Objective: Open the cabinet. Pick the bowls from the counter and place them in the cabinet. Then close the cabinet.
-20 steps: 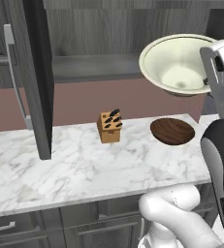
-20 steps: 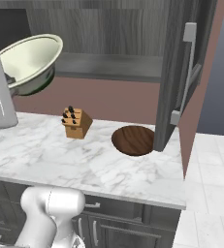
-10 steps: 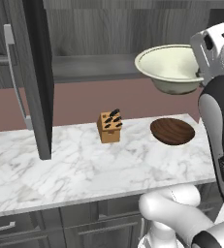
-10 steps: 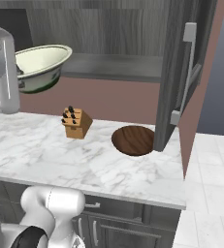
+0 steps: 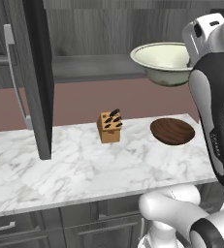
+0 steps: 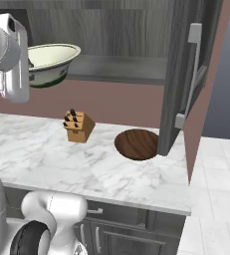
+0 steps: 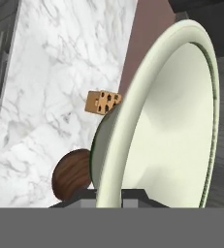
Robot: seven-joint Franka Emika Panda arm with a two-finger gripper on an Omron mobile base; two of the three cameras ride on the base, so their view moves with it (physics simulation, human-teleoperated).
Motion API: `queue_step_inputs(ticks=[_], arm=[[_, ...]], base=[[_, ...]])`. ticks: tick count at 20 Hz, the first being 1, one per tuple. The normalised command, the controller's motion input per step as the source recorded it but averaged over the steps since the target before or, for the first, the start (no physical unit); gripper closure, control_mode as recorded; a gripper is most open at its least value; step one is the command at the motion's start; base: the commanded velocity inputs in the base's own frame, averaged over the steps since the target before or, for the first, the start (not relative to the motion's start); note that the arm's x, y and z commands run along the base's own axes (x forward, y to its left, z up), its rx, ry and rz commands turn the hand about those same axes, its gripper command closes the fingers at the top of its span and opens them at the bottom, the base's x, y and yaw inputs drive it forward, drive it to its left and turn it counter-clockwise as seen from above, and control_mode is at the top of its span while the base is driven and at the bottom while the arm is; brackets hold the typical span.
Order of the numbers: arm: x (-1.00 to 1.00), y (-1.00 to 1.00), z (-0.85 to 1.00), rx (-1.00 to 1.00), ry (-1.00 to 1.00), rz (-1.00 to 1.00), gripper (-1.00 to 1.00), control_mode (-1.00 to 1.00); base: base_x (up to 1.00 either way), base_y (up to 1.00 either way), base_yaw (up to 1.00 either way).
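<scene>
The cabinet (image 5: 133, 34) fills the top of both base views with its doors swung open, one door (image 5: 36, 72) at the left of the left base view and the other (image 6: 186, 74) at the right of the right base view, and its dark shelf (image 6: 121, 67) lies across the upper middle. Below it the counter (image 5: 74, 169) runs across the frame, carrying the knife block (image 5: 109, 127) and the wooden bowl (image 5: 172, 131) to its right. My end effector (image 7: 108, 196) is clamped shut on the rim of the cream bowl (image 5: 163, 61), which I hold in the upper right of the left base view, roughly level, just at the front edge of that shelf. As I judge it, the shelf lies straight beyond the bowl, so the coming move is forward into the cabinet, then down.
</scene>
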Motion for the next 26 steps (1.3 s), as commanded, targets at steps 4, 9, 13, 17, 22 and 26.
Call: queue_step_inputs(ticks=[4, 9, 13, 17, 22, 26], arm=[[0.44, 0.00, -0.02, 0.04, 0.00, 0.00, 1.00, -1.00], [0.50, 0.00, -0.07, 0.02, 0.00, 0.00, 1.00, -1.00], [0.63, 0.06, -0.22, 0.00, 0.00, 0.01, 1.00, -1.00], [0.67, 0.12, -0.15, 0.00, 0.00, 0.02, 1.00, -1.00], [0.61, 0.12, -0.02, 0.00, 0.00, 0.02, 1.00, -1.00], [0.58, 0.09, 0.00, 0.00, 0.00, 0.02, 1.00, -1.00]], base=[[0.00, 0.00, 0.00], [0.00, 0.00, 0.00], [0.00, 0.00, 0.00], [0.00, 0.00, 0.00], [0.00, 0.00, 0.00], [0.00, 0.00, 0.00]])
